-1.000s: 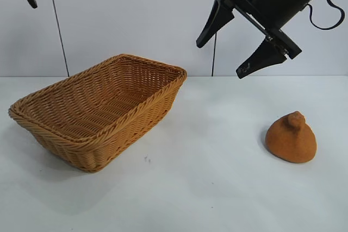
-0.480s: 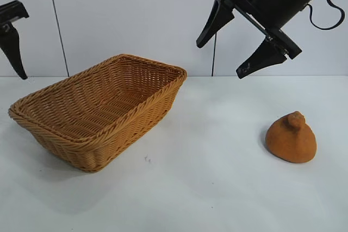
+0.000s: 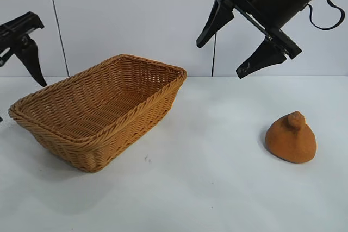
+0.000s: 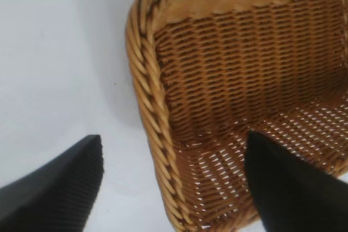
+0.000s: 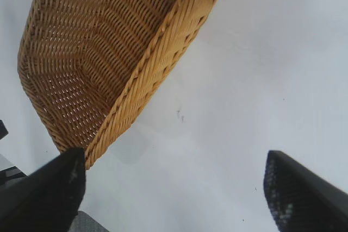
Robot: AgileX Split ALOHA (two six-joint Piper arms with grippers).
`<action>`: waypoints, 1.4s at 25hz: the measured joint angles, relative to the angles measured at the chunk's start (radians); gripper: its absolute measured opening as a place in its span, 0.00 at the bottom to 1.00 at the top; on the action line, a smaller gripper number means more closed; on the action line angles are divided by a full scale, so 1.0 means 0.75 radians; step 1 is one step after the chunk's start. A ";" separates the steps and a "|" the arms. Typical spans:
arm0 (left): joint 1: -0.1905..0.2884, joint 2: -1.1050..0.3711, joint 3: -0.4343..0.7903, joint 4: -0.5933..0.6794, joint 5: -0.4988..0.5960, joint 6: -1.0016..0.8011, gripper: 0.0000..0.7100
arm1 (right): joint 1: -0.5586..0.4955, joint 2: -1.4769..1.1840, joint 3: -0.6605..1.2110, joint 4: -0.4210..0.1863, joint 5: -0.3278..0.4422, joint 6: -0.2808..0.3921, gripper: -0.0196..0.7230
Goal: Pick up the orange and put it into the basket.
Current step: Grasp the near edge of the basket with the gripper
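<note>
The orange (image 3: pixel 291 138) sits on the white table at the right, knob up, with nothing touching it. The wicker basket (image 3: pixel 98 112) stands at the left and holds nothing. My right gripper (image 3: pixel 220 59) hangs open high above the table, between the basket and the orange; in its wrist view the right gripper (image 5: pixel 174 158) spans bare table beside the basket (image 5: pixel 109 42), and the orange is out of view. My left gripper (image 4: pixel 174 138) is open above the left end of the basket (image 4: pixel 244 69), its jaws straddling the braided rim. One left finger (image 3: pixel 30 61) shows at the exterior view's left edge.
The white table (image 3: pixel 206 188) stretches between basket and orange, with a small dark speck (image 3: pixel 145 159) in front of the basket. A white panelled wall (image 3: pixel 136 14) closes the back.
The left arm has come down and inward at the left edge, toward the basket's left end. The right arm, the orange and the basket have not moved.
</note>
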 joint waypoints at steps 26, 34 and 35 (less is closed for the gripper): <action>0.001 0.363 -0.007 -0.071 -0.254 -0.050 0.13 | 0.000 0.000 0.000 0.000 0.002 0.000 0.85; 0.077 0.354 -0.259 -0.059 0.008 0.225 0.12 | 0.000 0.000 0.000 0.000 0.008 0.000 0.85; 0.086 0.358 -0.305 -0.056 0.033 0.263 0.12 | 0.000 0.000 0.000 0.000 0.008 0.000 0.85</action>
